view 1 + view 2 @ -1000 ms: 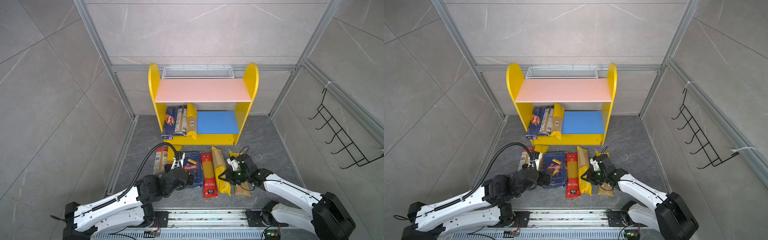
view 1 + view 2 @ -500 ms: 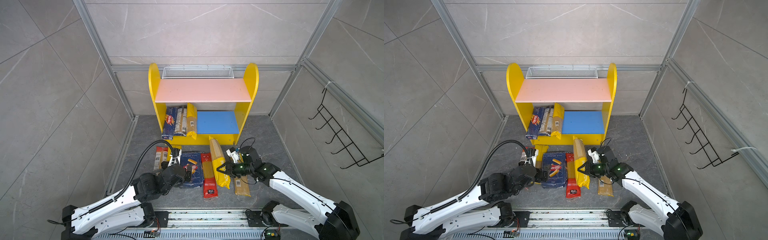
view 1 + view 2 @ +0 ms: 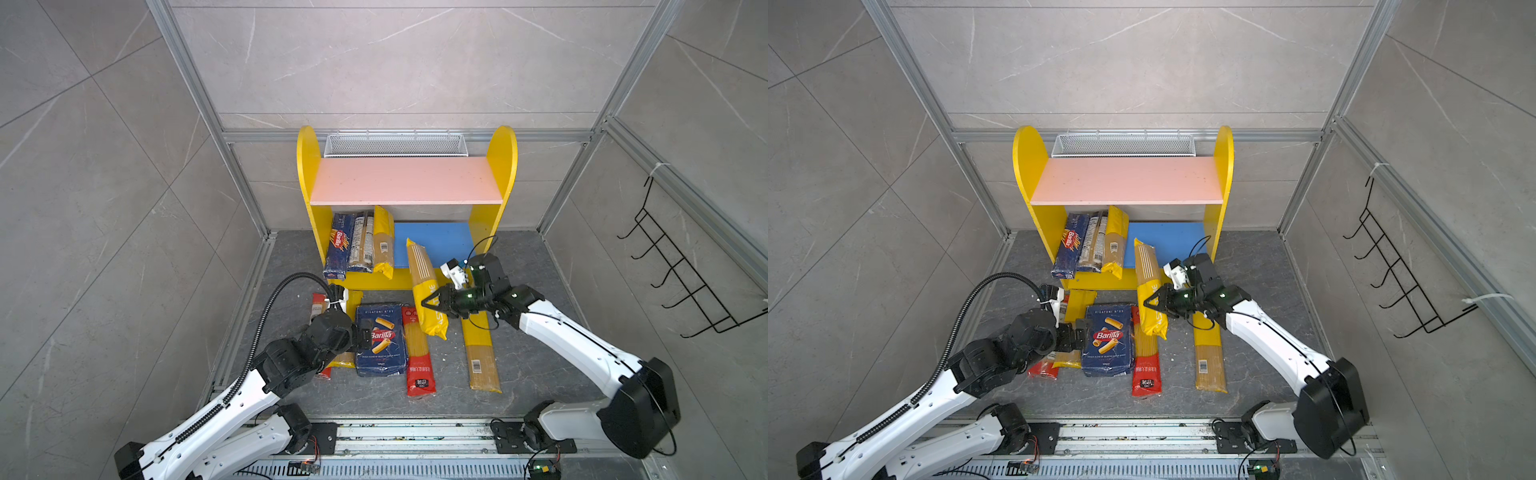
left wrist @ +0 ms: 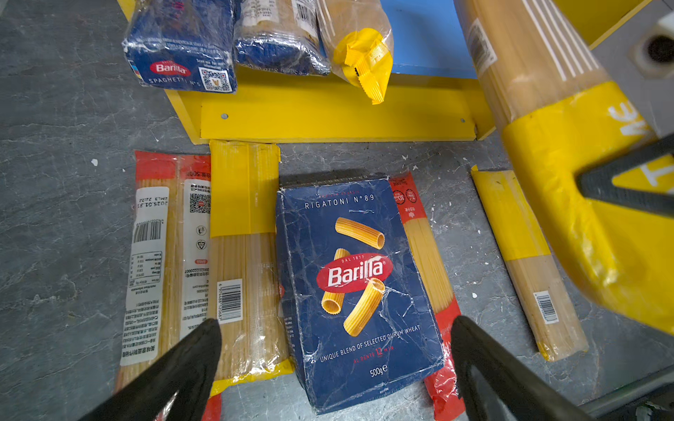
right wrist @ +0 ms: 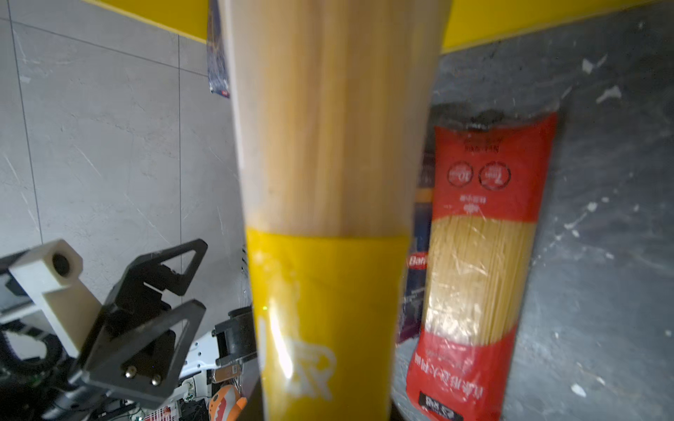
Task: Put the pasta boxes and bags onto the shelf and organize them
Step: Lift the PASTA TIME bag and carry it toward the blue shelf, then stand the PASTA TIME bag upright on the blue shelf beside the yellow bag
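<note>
Hazard, top views: spaghetti bag (image 3: 422,270) pinched near its yellow end only, long free end aslant over front edge of shelf (image 3: 309,187); liable to swing, snag that edge, or knock stowed packs (image 3: 359,245) at left end of blue board (image 3: 440,243).
Right gripper (image 3: 428,301): clamped on bag, clear of floor.
Left gripper (image 3: 1075,332): spread wide at left edge of rigatoni box (image 3: 1108,340), clear of floor.
Left wrist: box between fingers (image 4: 197,350), unpinched.
Right wrist: bag filling view, grip hidden.
</note>
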`<action>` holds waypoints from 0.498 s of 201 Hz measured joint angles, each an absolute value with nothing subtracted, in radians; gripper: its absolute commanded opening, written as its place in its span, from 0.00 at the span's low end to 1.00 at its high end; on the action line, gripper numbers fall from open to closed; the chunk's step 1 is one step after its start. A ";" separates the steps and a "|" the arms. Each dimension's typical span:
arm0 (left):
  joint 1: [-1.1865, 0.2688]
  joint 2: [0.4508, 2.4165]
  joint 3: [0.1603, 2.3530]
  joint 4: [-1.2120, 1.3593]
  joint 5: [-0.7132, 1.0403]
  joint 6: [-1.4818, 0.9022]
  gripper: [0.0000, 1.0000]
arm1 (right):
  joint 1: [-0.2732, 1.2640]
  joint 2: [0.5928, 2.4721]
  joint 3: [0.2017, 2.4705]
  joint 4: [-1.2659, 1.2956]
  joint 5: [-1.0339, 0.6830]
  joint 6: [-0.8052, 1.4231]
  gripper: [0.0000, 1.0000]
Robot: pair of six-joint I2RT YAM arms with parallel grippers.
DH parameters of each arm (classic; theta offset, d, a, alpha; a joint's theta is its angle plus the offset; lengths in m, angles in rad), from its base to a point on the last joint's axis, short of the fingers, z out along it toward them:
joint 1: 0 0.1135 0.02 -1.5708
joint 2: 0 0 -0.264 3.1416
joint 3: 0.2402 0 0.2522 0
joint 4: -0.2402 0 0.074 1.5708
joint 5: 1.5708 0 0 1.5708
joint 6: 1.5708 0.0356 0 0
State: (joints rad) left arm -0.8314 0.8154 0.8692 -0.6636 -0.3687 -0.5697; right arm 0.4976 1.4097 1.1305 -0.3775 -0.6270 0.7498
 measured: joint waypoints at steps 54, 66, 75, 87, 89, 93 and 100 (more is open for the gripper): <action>-0.712 0.826 0.869 -0.648 -0.295 -0.508 1.00 | 0.414 1.714 1.416 -0.367 -0.656 0.712 0.20; -0.685 0.839 0.869 -0.646 -0.278 -0.493 1.00 | 0.400 1.778 1.477 -0.367 -0.657 0.708 0.20; -0.667 0.849 0.869 -0.645 -0.267 -0.484 1.00 | 0.389 1.827 1.524 -0.367 -0.658 0.705 0.20; -0.644 0.857 0.869 -0.642 -0.251 -0.474 1.00 | 0.375 1.887 1.582 -0.371 -0.660 0.699 0.20; -0.640 0.857 0.869 -0.642 -0.250 -0.472 1.00 | 0.373 1.896 1.592 -0.371 -0.660 0.699 0.20; -0.633 0.858 0.869 -0.642 -0.247 -0.469 1.00 | 0.369 1.917 1.612 -0.374 -0.660 0.698 0.20; -0.622 0.858 0.869 -0.641 -0.236 -0.464 1.00 | 0.363 1.949 1.644 -0.380 -0.660 0.694 0.20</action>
